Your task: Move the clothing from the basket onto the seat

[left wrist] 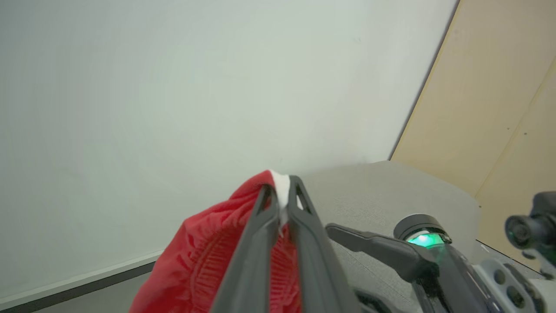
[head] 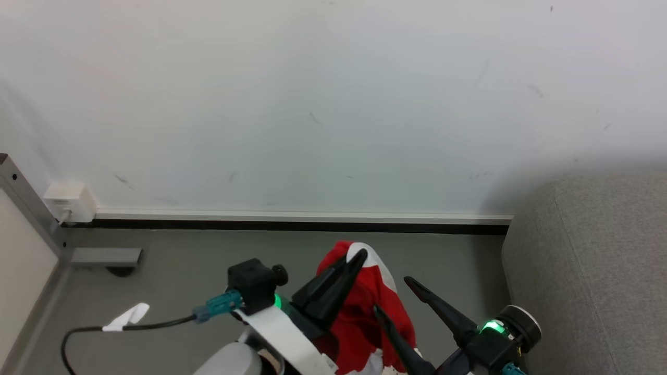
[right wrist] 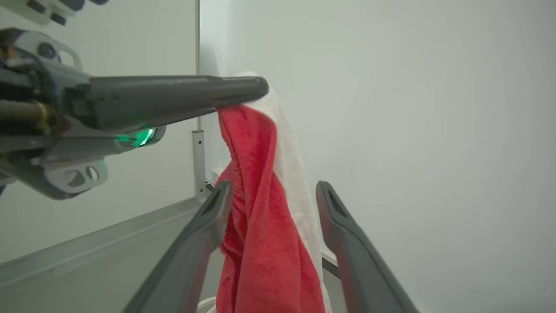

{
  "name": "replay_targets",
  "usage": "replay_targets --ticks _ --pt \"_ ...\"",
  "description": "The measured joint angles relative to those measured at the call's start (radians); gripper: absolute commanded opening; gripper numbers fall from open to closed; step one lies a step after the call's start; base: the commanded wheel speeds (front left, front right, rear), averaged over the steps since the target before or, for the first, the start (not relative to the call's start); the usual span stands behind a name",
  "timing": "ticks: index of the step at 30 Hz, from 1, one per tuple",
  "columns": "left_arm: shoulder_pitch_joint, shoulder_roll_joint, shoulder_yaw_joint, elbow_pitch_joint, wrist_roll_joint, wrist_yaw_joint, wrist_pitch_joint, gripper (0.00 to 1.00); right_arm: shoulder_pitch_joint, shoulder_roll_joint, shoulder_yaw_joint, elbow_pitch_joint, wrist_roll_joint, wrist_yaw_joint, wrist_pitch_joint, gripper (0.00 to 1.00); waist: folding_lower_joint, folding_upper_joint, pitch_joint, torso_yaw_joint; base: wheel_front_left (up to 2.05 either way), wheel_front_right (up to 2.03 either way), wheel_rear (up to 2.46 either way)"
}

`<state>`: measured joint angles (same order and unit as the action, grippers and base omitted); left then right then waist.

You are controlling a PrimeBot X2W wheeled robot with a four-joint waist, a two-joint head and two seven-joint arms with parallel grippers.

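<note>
The clothing [head: 365,307], red with a white panel, hangs in the air, pinched at its top edge by my left gripper [head: 358,256], which is shut on it. In the left wrist view the two fingers of my left gripper [left wrist: 280,186] press together on the clothing [left wrist: 204,256]. My right gripper [head: 392,295] stands open just right of the hanging cloth. In the right wrist view the clothing [right wrist: 260,243] drapes down between the spread fingers of my right gripper [right wrist: 274,187], below my left gripper [right wrist: 260,89]. The grey seat [head: 599,260] lies to the right. The basket is mostly out of view, with a bit of its pale rim showing at the bottom edge of the right wrist view.
A white wall with a pale baseboard [head: 302,214] runs across ahead, above grey floor [head: 208,260]. A white socket box [head: 70,200] and a framed panel [head: 26,219] are at the left. A black cable [head: 130,327] trails over the floor.
</note>
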<state>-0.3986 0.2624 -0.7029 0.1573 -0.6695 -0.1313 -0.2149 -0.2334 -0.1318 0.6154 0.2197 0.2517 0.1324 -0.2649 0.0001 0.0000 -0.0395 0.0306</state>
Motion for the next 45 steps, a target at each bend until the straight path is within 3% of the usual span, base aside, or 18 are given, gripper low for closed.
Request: replay_targets --ticks 6,13,14,15,16,17,21,22,23,24,25,36,45 --pt "-0.025 -0.016 -0.086 -0.039 0.0 0.0 0.021 0.0 -0.014 0.008 -0.017 0.046 0.002 0.0 0.0 1.0 0.0 0.0 -0.001 0.009 0.0 0.0 0.0" --pt "-0.031 0.003 -0.16 -0.131 -0.017 0.0 0.034 0.0 -0.008 0.017 -0.052 0.114 -0.017 0.0 0.0 1.0 0.0 0.0 0.0 0.003 0.0 0.0 0.0" --pt "-0.033 0.007 -0.164 -0.143 -0.019 0.0 0.035 0.0 -0.008 0.018 -0.053 0.123 -0.015 0.0 0.0 0.89 0.0 0.0 0.001 0.003 0.0 0.0 0.0" --pt "-0.033 0.009 -0.166 -0.152 -0.021 0.0 0.037 0.0 -0.007 0.019 -0.055 0.132 -0.009 0.0 0.0 0.41 0.0 0.0 0.001 0.003 0.0 0.0 0.0" --pt "-0.034 0.012 -0.169 -0.159 -0.023 0.0 0.038 0.0 -0.005 0.021 -0.06 0.135 -0.002 0.0 0.0 0.15 0.0 0.0 0.001 0.003 0.0 0.0 0.0" --pt "-0.034 0.014 -0.17 -0.163 -0.025 0.0 0.038 0.0 -0.004 0.026 -0.069 0.136 0.005 0.0 0.0 0.0 0.0 0.0 0.001 0.003 0.0 0.0 0.0" --pt "-0.033 0.03 -0.164 -0.155 -0.026 0.009 0.036 0.0 -0.001 0.033 -0.082 0.129 0.039 0.0 0.0 0.0 0.0 0.0 0.0 -0.004 0.0 0.0 0.0" --pt "-0.033 0.032 -0.16 -0.148 -0.026 0.017 0.03 0.17 0.0 0.033 -0.089 0.123 0.043 0.0 0.0 0.0 0.0 0.0 0.0 -0.007 0.0 0.0 0.0" --pt "-0.032 0.032 -0.158 -0.14 -0.026 0.018 0.027 0.45 -0.001 0.033 -0.098 0.115 0.047 0.0 0.0 0.0 0.0 0.0 0.001 -0.011 0.0 0.0 0.0" --pt "-0.03 0.031 -0.158 -0.135 -0.024 0.019 0.02 0.87 -0.001 0.031 -0.105 0.108 0.049 0.0 0.0 0.0 0.0 0.0 0.001 -0.014 0.0 0.0 0.0" --pt "-0.028 0.029 -0.155 -0.13 -0.024 0.024 0.018 1.0 -0.001 0.03 -0.113 0.102 0.05 0.0 0.0 0.0 0.0 0.0 0.002 -0.018 0.0 0.0 0.0" --pt "0.007 0.003 -0.157 -0.028 0.013 0.035 -0.033 1.0 0.04 -0.012 -0.275 -0.008 0.049 0.0 0.0 0.0 0.0 0.0 0.016 -0.088 0.0 0.0 0.0" --pt "0.039 -0.041 -0.153 0.044 0.054 0.026 -0.048 1.0 0.082 -0.029 -0.373 -0.074 0.039 0.0 0.0 0.0 0.0 0.0 0.04 -0.191 0.0 0.0 0.0"
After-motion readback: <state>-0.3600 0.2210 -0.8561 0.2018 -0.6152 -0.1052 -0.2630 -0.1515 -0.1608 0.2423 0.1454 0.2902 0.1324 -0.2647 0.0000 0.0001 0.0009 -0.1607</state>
